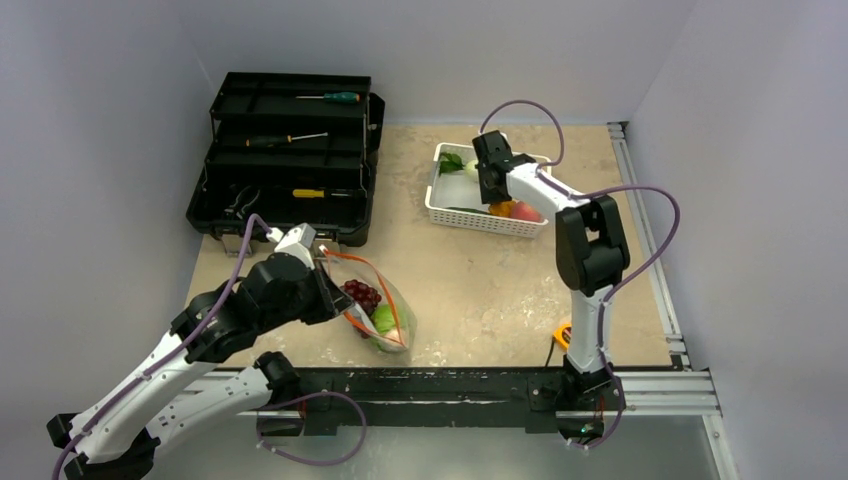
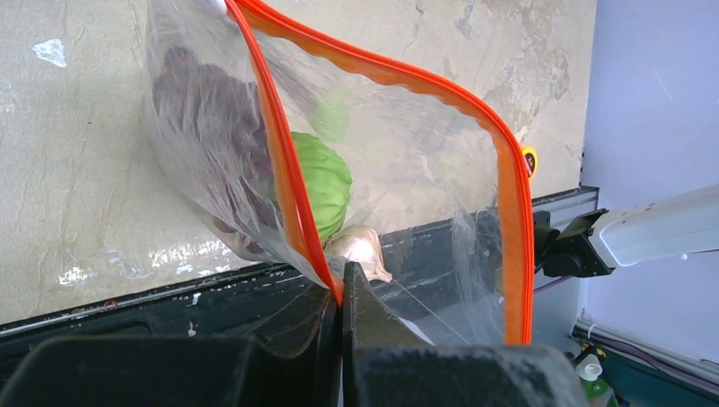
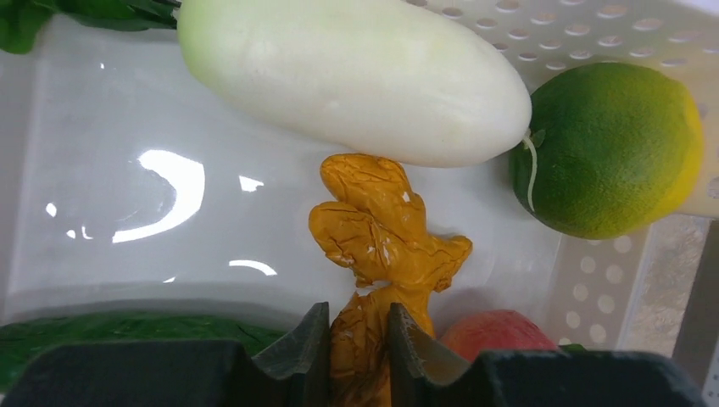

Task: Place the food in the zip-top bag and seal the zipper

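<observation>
The zip-top bag (image 1: 385,310) lies at the front left with its mouth held up and wide. My left gripper (image 2: 342,280) is shut on the bag's edge at the orange-red zipper (image 2: 513,195). Inside the bag (image 2: 407,144) are a green cabbage (image 2: 326,182), dark purple grapes (image 2: 203,127) and a pale piece (image 2: 360,246). My right gripper (image 3: 360,335) is down in the white basket (image 3: 85,170), shut on a crinkly orange piece (image 3: 381,229). Around it lie a long white vegetable (image 3: 356,76), a green-yellow lemon (image 3: 606,148), a pink peach (image 3: 492,331) and a dark green piece (image 3: 127,335).
An open black toolbox (image 1: 285,160) with screwdrivers stands at the back left. The white basket (image 1: 440,205) sits at the back middle, under my right gripper (image 1: 492,190). A metal rail (image 1: 640,200) runs along the table's right edge, and a black bar (image 1: 450,385) along the front.
</observation>
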### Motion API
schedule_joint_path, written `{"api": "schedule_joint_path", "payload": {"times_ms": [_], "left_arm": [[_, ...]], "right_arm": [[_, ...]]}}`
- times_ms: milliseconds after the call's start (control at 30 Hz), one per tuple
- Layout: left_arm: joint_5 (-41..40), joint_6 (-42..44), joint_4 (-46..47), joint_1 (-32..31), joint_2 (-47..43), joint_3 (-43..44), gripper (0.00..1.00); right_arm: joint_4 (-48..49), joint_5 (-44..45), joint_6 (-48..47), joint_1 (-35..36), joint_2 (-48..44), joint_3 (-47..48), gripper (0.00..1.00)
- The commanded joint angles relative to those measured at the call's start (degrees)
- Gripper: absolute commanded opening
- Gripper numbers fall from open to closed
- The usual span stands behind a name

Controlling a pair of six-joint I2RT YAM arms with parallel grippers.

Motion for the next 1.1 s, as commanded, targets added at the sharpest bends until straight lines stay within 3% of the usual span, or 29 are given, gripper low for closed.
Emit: {"api": "schedule_joint_path", "payload": {"times_ms": [0,133,433,733,867,1067], "left_arm": [[0.59,-0.06,3.03,-0.23,0.25,0.05,0.00],[0.68,-0.02,3.06,-0.22,0.25,0.03,0.00],[1.04,0.06,3.60,-0.17,0.58,0.08,0.00],[1.55,0.11,4.26,-0.20,1.29,0.21,0.00],[1.64,0.14,4.44,-0.16,1.48,0.23,0.00],[2.12,0.07,5.14,-0.16,1.78,0.25,0.00]], "right_arm": [[1.75,-4.57,0.82,0.02,-5.06,-0.26,0.13],[1.17,-4.56,0.92,0.07,-6.87,0.02,0.00],[0.41,-5.32,0.20,0.10,-11.00,-1.32,0.00],[3.14,-14.08,0.43,0.08,-18.09,-2.41,0.00],[5.20,-21.72,2.09,0.14,-22.84,-4.25,0.00],[10.68,-43.39,7.77,1.17,-30.22,-9.70,0.00]]}}
